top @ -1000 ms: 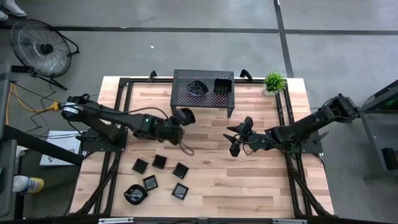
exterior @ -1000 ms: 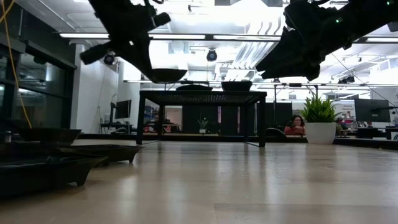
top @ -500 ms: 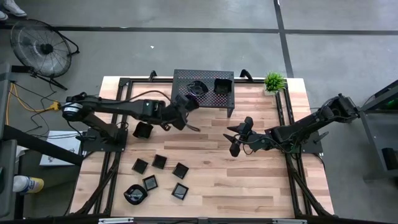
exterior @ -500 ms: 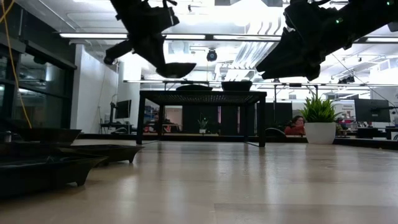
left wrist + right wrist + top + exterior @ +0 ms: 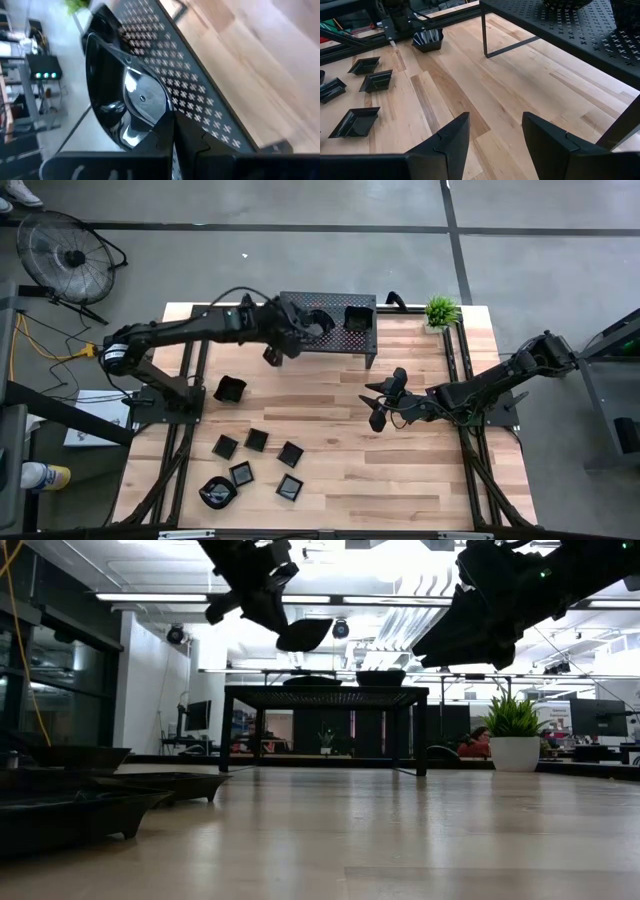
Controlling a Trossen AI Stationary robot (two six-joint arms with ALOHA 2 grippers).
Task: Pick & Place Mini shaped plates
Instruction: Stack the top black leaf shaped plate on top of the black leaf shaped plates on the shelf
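At the upper middle of the high view, the left gripper [image 5: 291, 338] hangs over the left end of the perforated rack [image 5: 365, 338], its fingers pinching a glossy black dish [image 5: 127, 107]; in the low view that dish [image 5: 303, 634] sits tilted in the air above the rack [image 5: 325, 695]; two more dishes [image 5: 338, 319] rest on the rack top; six mini shaped plates [image 5: 254, 464] lie at the lower left, a seventh [image 5: 230, 389] apart above them; right of centre the right gripper [image 5: 381, 399] waits over the table [image 5: 400, 480], fingers part open; no brand, label or writing can be read.
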